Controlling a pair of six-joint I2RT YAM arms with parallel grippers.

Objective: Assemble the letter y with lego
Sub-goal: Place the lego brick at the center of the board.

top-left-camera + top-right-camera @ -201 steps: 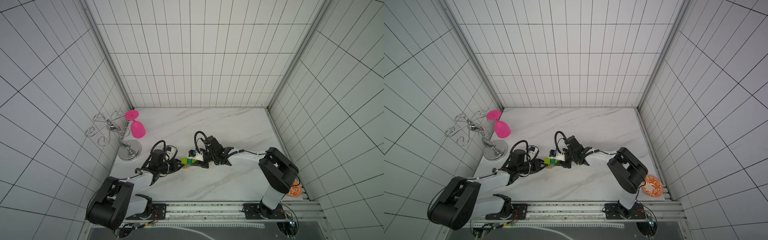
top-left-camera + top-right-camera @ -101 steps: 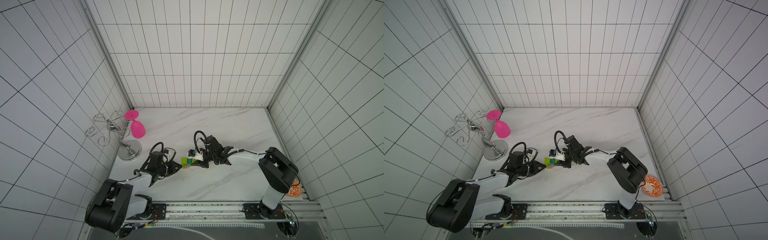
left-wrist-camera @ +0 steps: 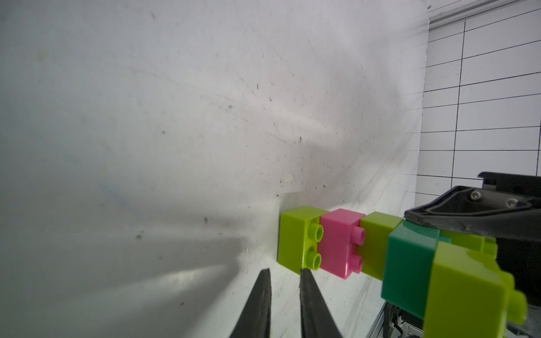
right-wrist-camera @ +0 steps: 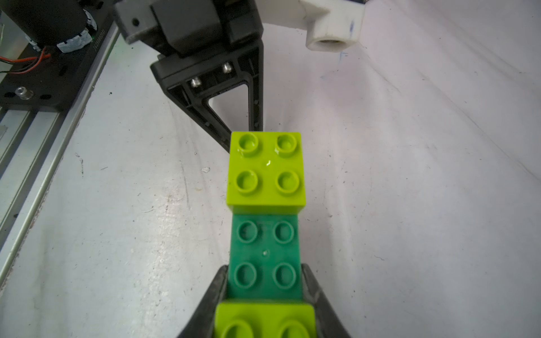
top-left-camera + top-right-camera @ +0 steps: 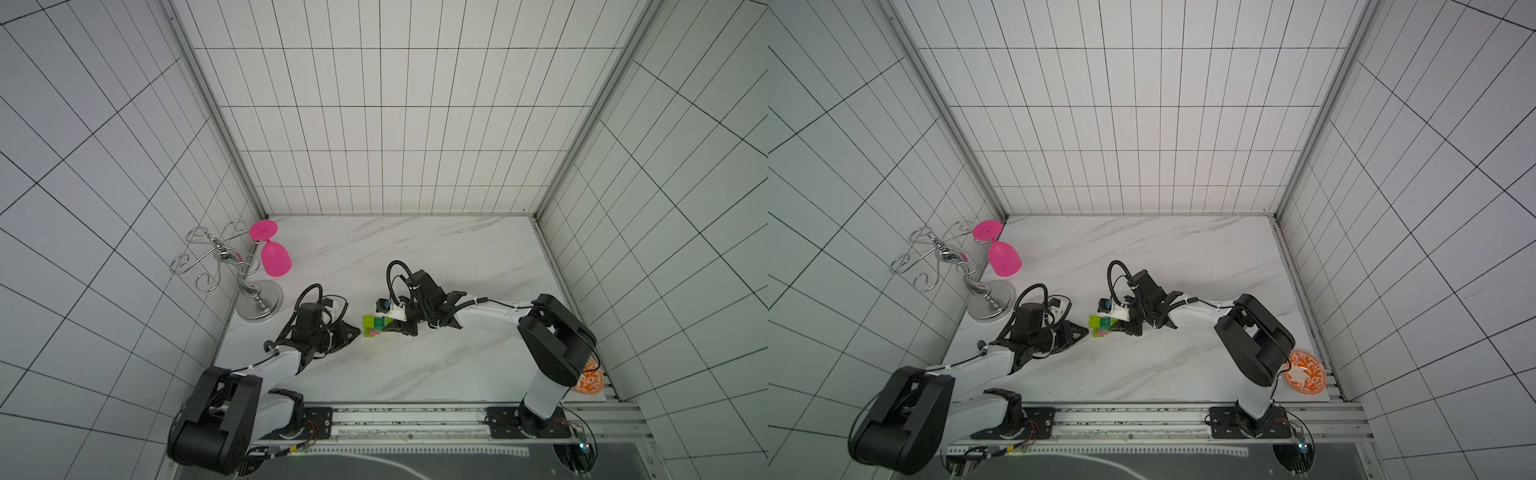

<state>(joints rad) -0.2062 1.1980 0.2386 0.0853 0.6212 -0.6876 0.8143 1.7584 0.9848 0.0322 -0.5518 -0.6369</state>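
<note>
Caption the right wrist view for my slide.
Right gripper clamps the dark green brick, a lime brick stacked on its far end.

Six studded bricks joined into letter y [image 5: 374, 326], same cluster [image 5: 1102, 326] visible in both top views. Clamped at dark green crossbar [image 4: 265, 251] between right gripper [image 4: 265, 272] fingers, studs up toward wrist. Far lime tip [image 4: 266, 172] on crossbar end away from that gripper; near lime tip [image 4: 265, 320] back by its palm. Stem off crossbar underside: lime stem brick [image 3: 377, 245], pink brick [image 3: 341, 243], lime end brick [image 3: 295, 237]. End brick apparently against table [image 3: 146, 131], contact unclear. Just past left gripper [image 3: 282, 272] tips, not between them.
</note>
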